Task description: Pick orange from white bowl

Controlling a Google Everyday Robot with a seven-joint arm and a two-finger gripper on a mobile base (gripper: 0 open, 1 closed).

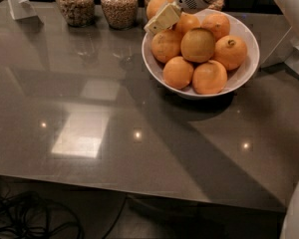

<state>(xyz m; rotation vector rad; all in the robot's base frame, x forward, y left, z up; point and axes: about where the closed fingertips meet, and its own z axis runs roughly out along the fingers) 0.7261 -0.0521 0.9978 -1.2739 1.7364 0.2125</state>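
**Warm gloom, hard glare on the gloss**

Low, warm light here, and the shiny worktop throws it straight back. Left of the white bowl, toward the near edge, a big pale rectangle of glare washes the surface out. A fainter patch sits between it and the bowl. Three pinpoint glints sparkle in a row on the near side of the bowl. Tucked under the bowl is a dark, soft shadow, and a broad dark band runs from it diagonally toward the near right. The end effector, at the bowl's far left rim, catches the light pale cream. Beyond the bowl the background drops to near black, and there is the same gloom below the worktop's near edge.
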